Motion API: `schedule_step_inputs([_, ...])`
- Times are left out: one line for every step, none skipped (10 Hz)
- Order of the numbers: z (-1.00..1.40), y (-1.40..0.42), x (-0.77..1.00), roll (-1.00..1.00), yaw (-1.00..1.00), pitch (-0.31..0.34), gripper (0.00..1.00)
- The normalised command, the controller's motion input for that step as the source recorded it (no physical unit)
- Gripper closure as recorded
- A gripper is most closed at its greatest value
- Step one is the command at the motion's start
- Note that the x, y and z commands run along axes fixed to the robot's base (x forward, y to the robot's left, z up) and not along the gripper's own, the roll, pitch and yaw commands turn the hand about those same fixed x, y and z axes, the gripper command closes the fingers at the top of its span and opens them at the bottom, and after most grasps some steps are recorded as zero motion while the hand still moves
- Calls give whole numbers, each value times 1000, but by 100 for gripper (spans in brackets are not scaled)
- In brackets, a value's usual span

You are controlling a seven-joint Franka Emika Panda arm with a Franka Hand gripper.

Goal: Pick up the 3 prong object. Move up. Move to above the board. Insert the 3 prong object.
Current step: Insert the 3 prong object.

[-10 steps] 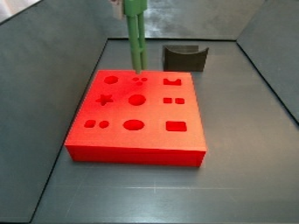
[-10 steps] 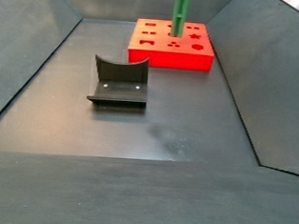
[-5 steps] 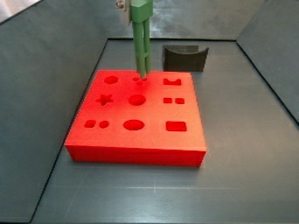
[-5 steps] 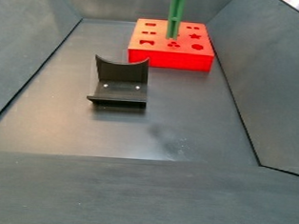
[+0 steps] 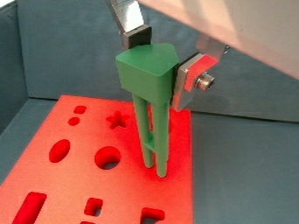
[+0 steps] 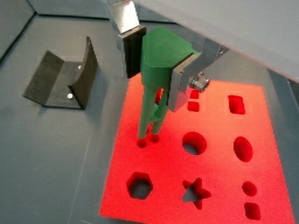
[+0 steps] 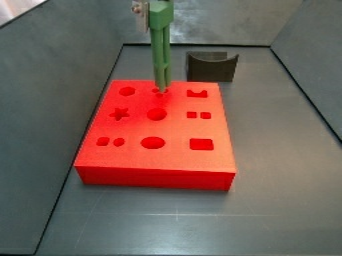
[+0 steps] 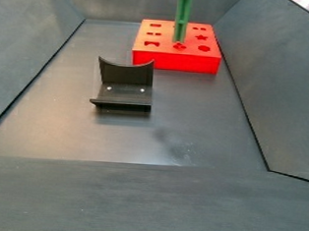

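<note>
Gripper pinching post top, prongs at board holes; slight misalignment risks jamming, tilting post.

The end effector has two flat silver plate fingers with dark pads on their inner faces. In a wrist view, one finger carries a round silver screw at about 3 o'clock of its plate. A pale housing sits above them.
</note>
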Motion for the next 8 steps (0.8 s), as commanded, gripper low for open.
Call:
schedule_step_inputs([0,0,0,-147,83,-10,100])
schedule_step_inputs([-23,0,0,-70,0,0,100])
schedule_step_inputs([0,0,0,-11,0,0,100])
schedule_step_inputs([0,0,0,6,0,0,100])
schedule_step_inputs([-66,0,6,34,14,3,100])
schedule_step_inputs([-140,0,0,46,20,1,100])
schedule_step_inputs([-151,0,0,27,9,0,100])
schedule_step_inputs([-126,0,0,0,0,0,100])
